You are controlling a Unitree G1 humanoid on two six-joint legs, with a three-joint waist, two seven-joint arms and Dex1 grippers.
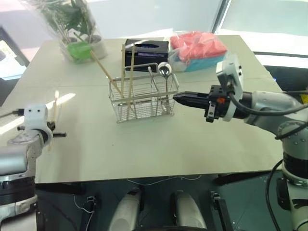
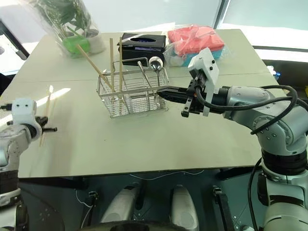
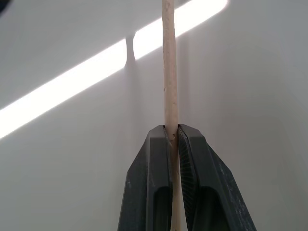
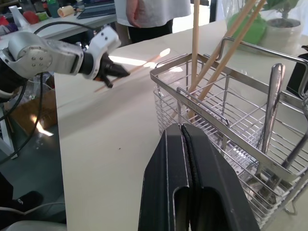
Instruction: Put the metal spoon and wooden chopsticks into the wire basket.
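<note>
Wooden chopsticks [image 1: 126, 72]: three stood in wire basket [image 1: 144, 98], mid-table | one [image 3: 169, 86] pinched by left gripper [image 3: 174, 139], left edge | metal spoon [image 1: 165, 72] in basket | right gripper [image 4: 183, 139] closed, empty, beside basket

- You have a pale table [image 1: 159, 149] (sunlit along its left side).
- The wire basket [image 1: 143, 98] stands near its middle.
- Behind it: a black tissue box [image 1: 146, 49], a wrapped potted plant [image 1: 77, 29] and a bagged pink-and-teal bundle [image 1: 199, 49].
</note>
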